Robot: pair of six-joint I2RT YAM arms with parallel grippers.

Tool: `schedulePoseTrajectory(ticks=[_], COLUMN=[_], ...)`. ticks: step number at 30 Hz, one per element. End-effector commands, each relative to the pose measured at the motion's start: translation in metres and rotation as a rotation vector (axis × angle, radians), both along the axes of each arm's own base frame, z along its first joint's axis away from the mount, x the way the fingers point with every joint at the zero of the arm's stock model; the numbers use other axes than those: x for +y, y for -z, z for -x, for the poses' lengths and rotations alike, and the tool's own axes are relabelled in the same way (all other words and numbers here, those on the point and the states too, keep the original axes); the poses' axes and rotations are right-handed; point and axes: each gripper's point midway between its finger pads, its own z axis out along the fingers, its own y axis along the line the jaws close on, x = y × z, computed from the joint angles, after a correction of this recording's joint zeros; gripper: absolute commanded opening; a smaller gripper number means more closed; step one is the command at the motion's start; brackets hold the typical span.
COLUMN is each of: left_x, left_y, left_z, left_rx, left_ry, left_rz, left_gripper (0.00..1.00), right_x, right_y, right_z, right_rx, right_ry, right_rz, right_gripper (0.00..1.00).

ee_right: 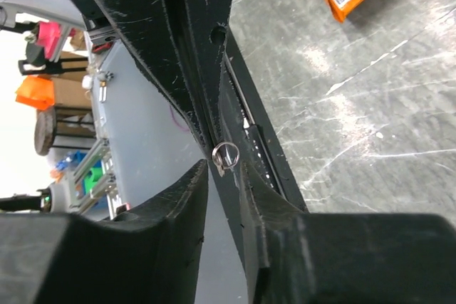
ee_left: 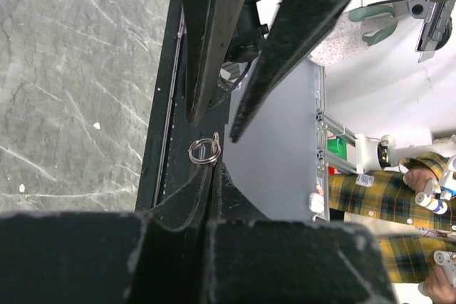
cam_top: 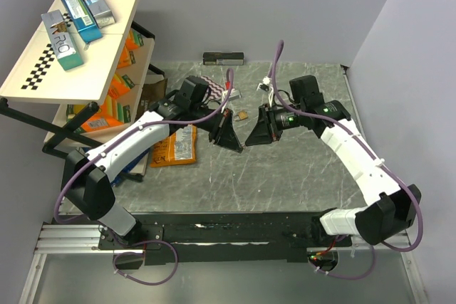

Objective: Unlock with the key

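My left gripper [ee_left: 212, 173] is clamped fully shut on the key [ee_left: 204, 151], over the middle of the table [cam_top: 299, 176]. All that shows of the key is its thin split ring, poking out past my left fingertips. Head and blade are hidden between the pads, so I cannot tell which way the blade points. My right gripper [ee_right: 222, 173] stands partly open, with a narrow gap between its fingers. Its tips are just short of the ring and it holds nothing.

I judge the key to be light, stiff and slick — bare metal that will pivot on its ring if pinched carelessly. The ring is a poor place to grip, since it swivels. Better to take the flat head squarely between the pads, with the blade left free, and firmly enough to turn against a lock.

The overhead view shows only two black finger wedges meeting tip to tip, and the ring is too small to find there. It does show the brass padlock [cam_top: 242, 114] lying on the table just beyond the grippers, toward the far edge. The left wrist view shows the ring clear of my right fingers. The right wrist view shows a small metal tab hanging off the ring — perhaps part of the key, I cannot tell.
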Motion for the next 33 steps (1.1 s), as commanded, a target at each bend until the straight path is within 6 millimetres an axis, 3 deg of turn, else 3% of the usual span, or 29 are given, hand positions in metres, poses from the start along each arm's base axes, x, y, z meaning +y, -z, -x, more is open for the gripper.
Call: schedulePoseTrajectory(ticks=[1, 9, 15, 16, 18, 22, 27, 28, 29, 31, 33], left_x=[-0.002, -0.003, -0.004, -0.005, -0.005, -0.007, -0.008, -0.008, -0.007, -0.002, 0.003], left_y=[-0.016, -0.018, -0.018, -0.019, -0.019, -0.021, -0.027, -0.024, -0.028, -0.029, -0.041], left_z=[0.003, 0.001, 0.001, 0.001, 0.001, -0.003, -0.013, -0.014, -0.019, -0.027, -0.034], left_rx=[-0.035, -0.038, -0.035, -0.037, -0.038, -0.055, -0.068, -0.063, -0.07, -0.078, -0.1], left_ry=[0.036, 0.034, 0.037, 0.038, 0.036, 0.017, -0.05, -0.064, -0.082, -0.124, -0.162], left_rz=[0.05, 0.063, 0.067, 0.07, 0.07, 0.082, 0.11, 0.111, 0.127, 0.132, 0.17], left_gripper=[0.01, 0.01, 0.01, 0.01, 0.01, 0.01, 0.28, 0.37, 0.56, 0.76, 0.82], right_x=[0.006, 0.009, 0.011, 0.012, 0.012, 0.012, 0.007, 0.002, -0.001, -0.009, -0.014], right_y=[-0.001, -0.002, -0.003, -0.003, -0.003, -0.002, -0.008, -0.008, -0.012, -0.017, -0.032], right_z=[0.007, 0.012, 0.015, 0.016, 0.015, 0.014, 0.001, -0.005, -0.008, -0.02, -0.028], right_rx=[0.009, 0.038, 0.077, 0.08, 0.079, 0.072, 0.035, 0.037, 0.028, 0.027, -0.012], right_ry=[-0.062, -0.104, -0.13, -0.132, -0.132, -0.127, -0.06, -0.028, -0.009, 0.049, 0.098], right_rz=[-0.032, -0.051, -0.07, -0.07, -0.071, -0.065, -0.075, -0.084, -0.097, -0.141, -0.194], right_gripper=[0.3, 0.25, 0.14, 0.06, 0.0, 0.0, 0.0, 0.0, 0.0, 0.0, 0.0])
